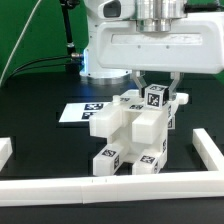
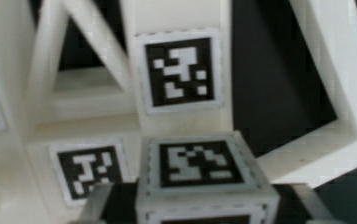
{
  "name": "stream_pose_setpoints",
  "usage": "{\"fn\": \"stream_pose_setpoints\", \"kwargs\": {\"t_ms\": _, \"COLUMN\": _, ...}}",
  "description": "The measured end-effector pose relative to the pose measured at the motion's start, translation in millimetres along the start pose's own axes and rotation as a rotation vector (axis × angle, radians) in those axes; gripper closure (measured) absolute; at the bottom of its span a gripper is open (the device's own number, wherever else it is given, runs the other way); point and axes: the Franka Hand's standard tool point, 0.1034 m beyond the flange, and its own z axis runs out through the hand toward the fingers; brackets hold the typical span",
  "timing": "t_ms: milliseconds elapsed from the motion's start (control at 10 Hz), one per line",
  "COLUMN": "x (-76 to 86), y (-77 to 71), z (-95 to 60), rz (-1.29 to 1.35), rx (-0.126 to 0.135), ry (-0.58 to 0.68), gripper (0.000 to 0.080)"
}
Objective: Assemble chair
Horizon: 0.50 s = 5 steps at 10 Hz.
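From the side camera, I see the half-built chair standing in the middle of the black bench. The marker board lies just beside it, on the exterior view's left. The hand is clamped on a small cube at the top of the chair.

From the wrist camera, the small cube sits between the fingers, close to a tall frame. I think the cube could bump that frame. It could also twist in a crooked grip, and then it won't fit.
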Motion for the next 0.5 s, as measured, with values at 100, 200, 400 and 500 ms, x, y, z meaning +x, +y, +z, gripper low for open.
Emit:
{"fn": "stream_pose_setpoints", "kwargs": {"t_ms": 100, "x": 0.2, "y": 0.2, "z": 0.1, "rz": 0.104, "rx": 0.003, "ry": -0.002, "gripper": 0.0515}}
{"fn": "stream_pose_setpoints", "kwargs": {"t_ms": 200, "x": 0.9, "y": 0.3, "z": 0.4, "rz": 0.184, "rx": 0.010, "ry": -0.003, "gripper": 0.0515}}
{"fn": "stream_pose_setpoints", "kwargs": {"t_ms": 400, "x": 3.5, "y": 1.4, "z": 1.0, "rz": 0.458, "rx": 0.031, "ry": -0.021, "gripper": 0.0515}}
{"fn": "stream_pose_setpoints", "kwargs": {"t_ms": 500, "x": 4.5, "y": 1.2, "z": 1.2, "rz": 0.564, "rx": 0.036, "ry": -0.029, "gripper": 0.0515}}
